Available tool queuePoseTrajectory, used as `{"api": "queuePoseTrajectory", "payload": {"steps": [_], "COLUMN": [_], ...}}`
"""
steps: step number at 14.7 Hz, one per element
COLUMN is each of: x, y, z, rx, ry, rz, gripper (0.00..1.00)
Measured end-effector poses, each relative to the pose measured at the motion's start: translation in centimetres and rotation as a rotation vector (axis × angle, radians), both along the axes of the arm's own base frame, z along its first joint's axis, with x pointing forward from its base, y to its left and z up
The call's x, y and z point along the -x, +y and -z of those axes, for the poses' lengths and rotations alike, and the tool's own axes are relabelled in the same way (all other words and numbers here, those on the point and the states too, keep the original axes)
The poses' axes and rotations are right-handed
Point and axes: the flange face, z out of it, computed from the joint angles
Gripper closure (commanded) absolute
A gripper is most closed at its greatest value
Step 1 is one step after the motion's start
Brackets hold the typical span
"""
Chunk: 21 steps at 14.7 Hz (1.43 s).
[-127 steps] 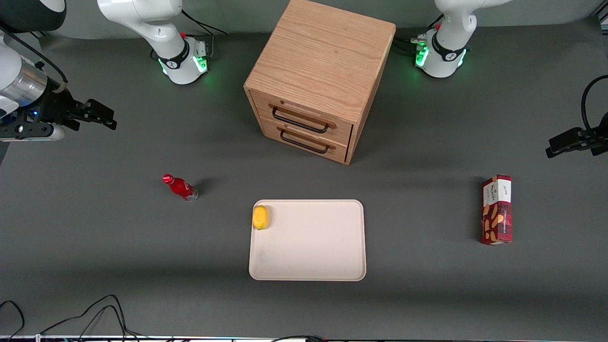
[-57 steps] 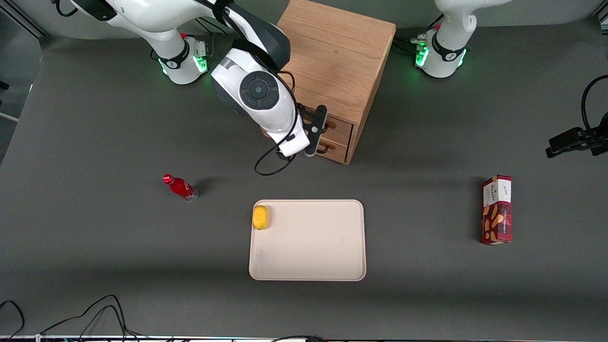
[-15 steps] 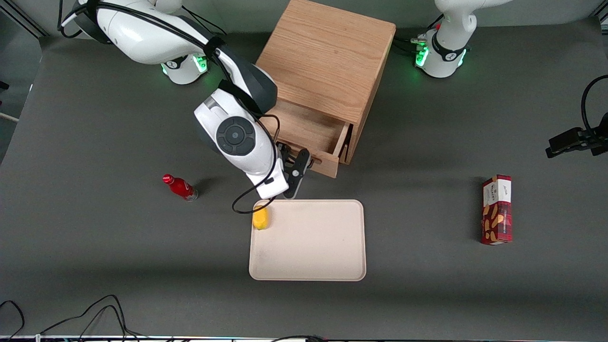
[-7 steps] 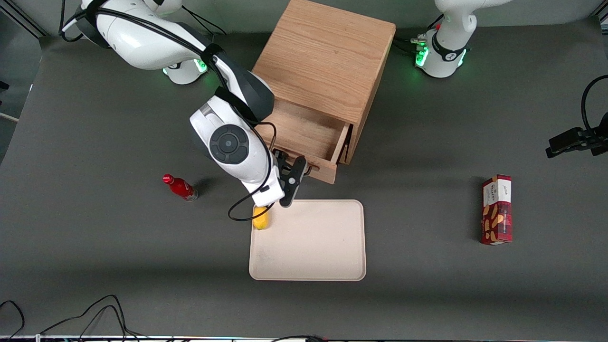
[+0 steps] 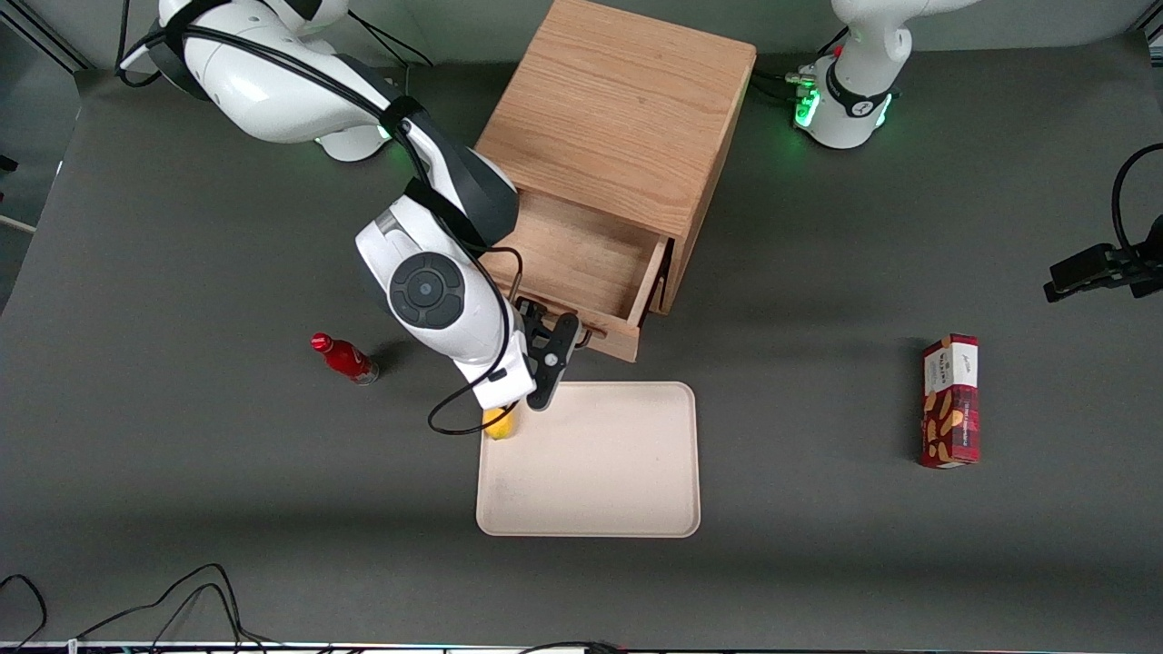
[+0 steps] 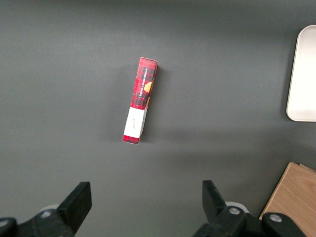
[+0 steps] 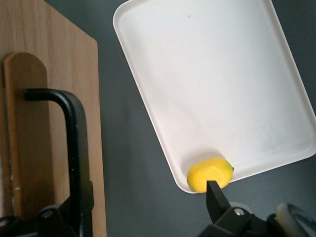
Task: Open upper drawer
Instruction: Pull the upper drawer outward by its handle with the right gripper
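Observation:
The wooden cabinet (image 5: 618, 109) stands at the table's middle. Its upper drawer (image 5: 581, 259) is pulled well out and shows a plain wooden inside with nothing in it. The lower drawer is hidden under it. My right gripper (image 5: 545, 352) is open, just in front of the drawer's front panel, between the drawer and the tray. In the right wrist view the gripper (image 7: 145, 217) has its fingers spread wide. The thin black handle (image 7: 74, 138) on the oak front panel (image 7: 49, 98) runs down to one fingertip (image 7: 79, 210). The other fingertip (image 7: 215, 200) is over the lemon.
A cream tray (image 5: 591, 472) lies nearer the front camera than the drawer, with a lemon (image 5: 498, 423) in its corner, close under my wrist; both show in the right wrist view, tray (image 7: 212, 84) and lemon (image 7: 210, 174). A red bottle (image 5: 345, 357) lies toward the working arm's end. A red box (image 5: 950, 400) lies toward the parked arm's end.
The upper drawer, shut at first, now stands pulled out. Over the last second my gripper has moved a little toward the tray and the drawer front has come slightly further out.

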Motion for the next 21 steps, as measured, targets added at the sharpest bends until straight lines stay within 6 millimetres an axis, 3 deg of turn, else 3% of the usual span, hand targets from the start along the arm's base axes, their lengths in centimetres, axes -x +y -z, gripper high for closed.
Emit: {"api": "queuePoseTrajectory", "payload": {"steps": [21], "x": [-2.1], "y": [-1.8], "z": [0.1], "rx": [-0.005], "ry": [-0.027], "rz": [0.013], "gripper": [0.00]}}
